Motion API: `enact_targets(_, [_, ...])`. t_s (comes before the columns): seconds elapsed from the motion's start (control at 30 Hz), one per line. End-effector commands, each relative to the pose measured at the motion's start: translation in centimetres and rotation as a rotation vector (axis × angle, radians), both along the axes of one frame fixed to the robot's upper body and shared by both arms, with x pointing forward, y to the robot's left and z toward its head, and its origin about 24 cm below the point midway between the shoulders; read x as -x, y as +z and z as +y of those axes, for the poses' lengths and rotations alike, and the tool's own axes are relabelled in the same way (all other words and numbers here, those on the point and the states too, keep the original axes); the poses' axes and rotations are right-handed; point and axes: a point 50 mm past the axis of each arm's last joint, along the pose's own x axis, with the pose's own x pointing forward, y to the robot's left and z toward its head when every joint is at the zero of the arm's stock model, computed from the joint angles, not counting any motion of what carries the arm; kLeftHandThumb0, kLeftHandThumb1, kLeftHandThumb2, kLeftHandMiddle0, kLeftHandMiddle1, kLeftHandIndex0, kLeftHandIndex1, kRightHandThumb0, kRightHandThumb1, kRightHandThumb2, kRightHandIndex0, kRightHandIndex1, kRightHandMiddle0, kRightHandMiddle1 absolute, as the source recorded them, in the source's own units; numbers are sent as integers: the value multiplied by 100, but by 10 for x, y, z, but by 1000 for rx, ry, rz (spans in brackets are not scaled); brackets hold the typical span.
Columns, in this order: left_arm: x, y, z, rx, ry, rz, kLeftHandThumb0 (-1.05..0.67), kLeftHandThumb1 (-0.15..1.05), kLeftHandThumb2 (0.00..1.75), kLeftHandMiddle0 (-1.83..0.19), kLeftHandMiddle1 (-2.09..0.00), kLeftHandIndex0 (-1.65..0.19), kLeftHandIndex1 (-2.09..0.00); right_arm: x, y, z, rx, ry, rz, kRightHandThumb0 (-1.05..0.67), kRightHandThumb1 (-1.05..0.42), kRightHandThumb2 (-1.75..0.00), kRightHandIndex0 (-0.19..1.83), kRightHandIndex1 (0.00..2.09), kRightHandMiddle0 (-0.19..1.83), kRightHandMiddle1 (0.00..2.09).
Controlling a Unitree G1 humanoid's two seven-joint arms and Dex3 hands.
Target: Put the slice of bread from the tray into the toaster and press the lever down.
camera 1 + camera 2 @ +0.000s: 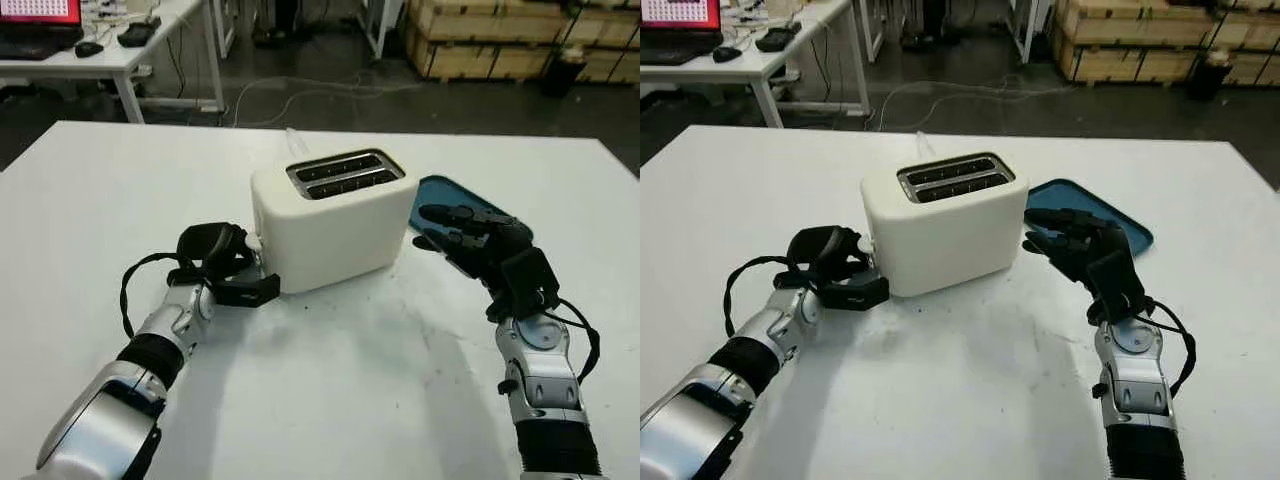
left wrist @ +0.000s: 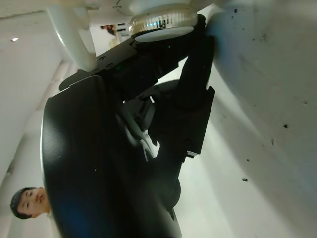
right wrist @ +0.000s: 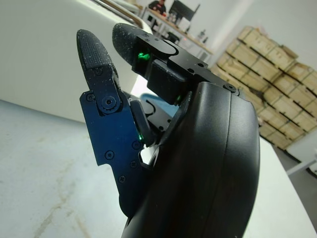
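Toaster: I see the white toaster (image 1: 335, 218) standing upright in the middle of the white table (image 1: 330, 400), its two slots facing up. I cannot make out bread inside the slots from here.

Lever: the small white lever (image 1: 254, 242) sits low on the toaster's left end, right at my left hand.

Left hand: my left hand (image 1: 222, 262) is at the toaster's left end, fingers curled, with one black finger (image 1: 248, 290) lying along the base of that wall. In the left wrist view a finger (image 2: 190, 94) reaches up to the silver-rimmed knob (image 2: 161, 22). I cannot tell whether it actually presses the lever.

Right hand: my right hand (image 1: 1085, 250) hovers just off the toaster's right side, released and holding nothing.

Tray: the blue tray (image 1: 1090, 215) lies flat on the table behind my right hand, beside the toaster; no slice visible on the part I can see.
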Motion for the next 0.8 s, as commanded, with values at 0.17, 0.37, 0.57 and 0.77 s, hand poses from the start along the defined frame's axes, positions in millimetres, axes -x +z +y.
enact_targets(0.17, [39, -46, -69, 32, -221, 222, -28, 92, 8, -64, -142, -115, -11, -3, 7, 1, -12, 14, -36, -57, -85, 0, 111, 39, 118, 0])
enact_targets(0.37, [37, -38, -65, 89, -203, 168, -26, 92, 7, -62, -155, -117, -17, -3, 6, 0, -19, 12, -33, -56, -84, 0, 110, 40, 118, 0])
enact_targets(0.57, [31, -18, -39, 184, -149, 103, -23, 92, 8, -64, -156, -105, -13, -4, 6, -1, -5, -6, -28, -58, -85, 0, 107, 41, 115, 0])
enact_targets(0.77, [36, 12, 8, 300, -19, -41, -27, 92, 15, -72, -111, -106, -11, -7, 5, -7, -71, -36, -41, -54, -83, 0, 101, 38, 111, 0])
